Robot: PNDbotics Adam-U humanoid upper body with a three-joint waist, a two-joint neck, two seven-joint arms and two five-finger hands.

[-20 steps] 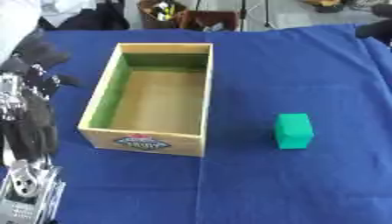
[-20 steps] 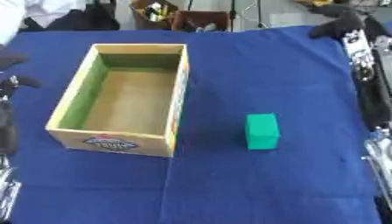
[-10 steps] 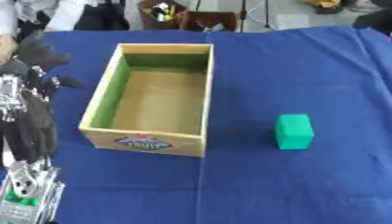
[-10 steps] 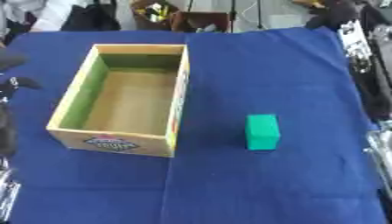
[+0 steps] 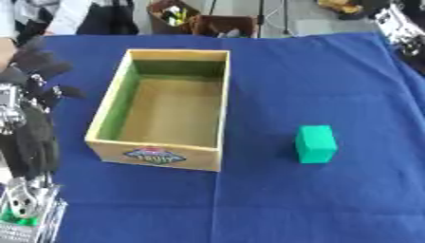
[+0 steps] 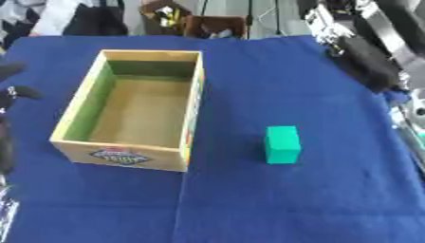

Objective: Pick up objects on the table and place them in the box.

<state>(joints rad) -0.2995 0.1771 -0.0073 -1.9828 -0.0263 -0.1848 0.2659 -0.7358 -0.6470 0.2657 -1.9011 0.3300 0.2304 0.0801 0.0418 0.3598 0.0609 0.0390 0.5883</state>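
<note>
Sitting open-topped on the blue tablecloth (image 5: 274, 209), left of centre, the wooden box (image 5: 217, 118) has green inner walls, a bare brown floor and a printed label on its near face; nothing lies inside. Green block (image 5: 316, 144) rests on the cloth to the right of the box, apart from it, roughly level with the box's near end, untouched by either hand. Left hand (image 5: 33, 71) shows at the left edge, just beside the box's left wall but not touching; dark fingers spread and relaxed, holding nothing. Its black forearm runs down toward the near-left corner, where silver arm hardware shows. Right hand (image 6: 336, 26) enters at the far-right, raised over the far part of the cloth, well apart from the block; the fingers are too blurred to read, so cannot tell whether they are spread or curled. Nothing seems to be held there. Cluttered items, including a brown container, sit beyond the table's far edge; not part of the work. Judgement on progress: task looks to be at its start, or between objects. Box empty, one block visible and not yet picked. Remaining, as far as shown: reach the block, grasp, carry left, release in the box. Right hand looks the nearer candidate.
</note>
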